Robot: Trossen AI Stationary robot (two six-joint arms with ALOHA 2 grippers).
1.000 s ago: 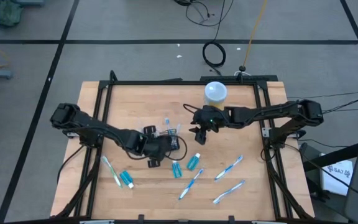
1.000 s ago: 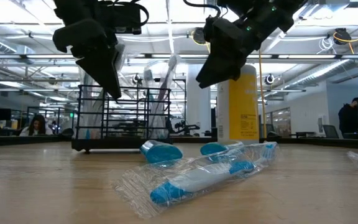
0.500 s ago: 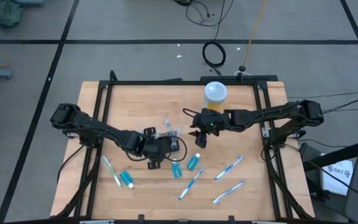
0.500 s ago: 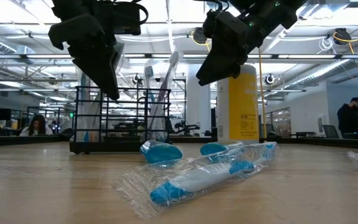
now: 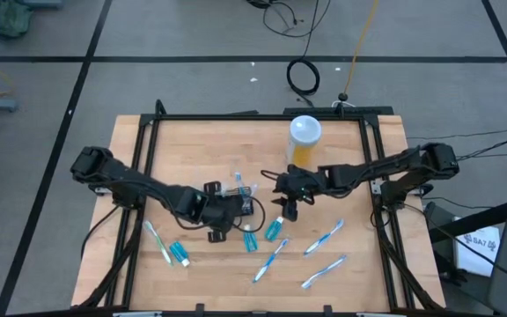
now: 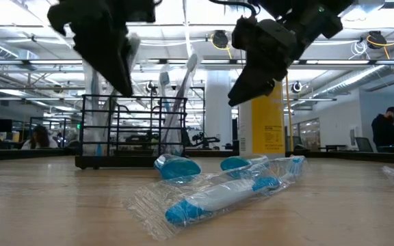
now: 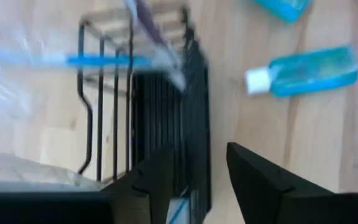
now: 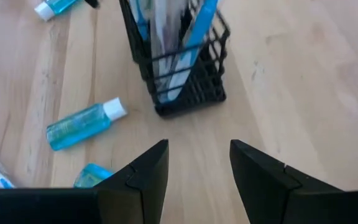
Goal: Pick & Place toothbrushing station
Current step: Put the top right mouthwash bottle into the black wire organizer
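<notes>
While the black wire basket (image 5: 244,190) stands upright near the middle of the table (image 5: 192,141), several wrapped toothbrushes (image 8: 179,37) stick up out of it, blue and white under clear film. From the basket, a teal tube (image 5: 275,229) with a white cap lies at about four o'clock, and a second teal tube (image 5: 250,239) lies at about five o'clock, both flat on the wood. Farther out toward four o'clock lie three loose toothbrushes (image 5: 323,237), well apart from the basket. Off at about eight o'clock lie another toothbrush (image 5: 157,242) and a third tube (image 5: 180,253), side by side.

The left gripper (image 5: 221,211) hangs just beside the basket at about seven o'clock, its fingers (image 7: 151,180) spread with nothing between them. The right gripper (image 5: 285,205) hovers near the basket at about four o'clock, above bare wood beside the nearest tube, its fingers (image 8: 146,168) also spread and empty.

A yellow canister (image 5: 304,139) with a pale lid stands at about one o'clock from the basket, well apart. Across the room, a person (image 6: 388,130) shows far behind the table.
</notes>
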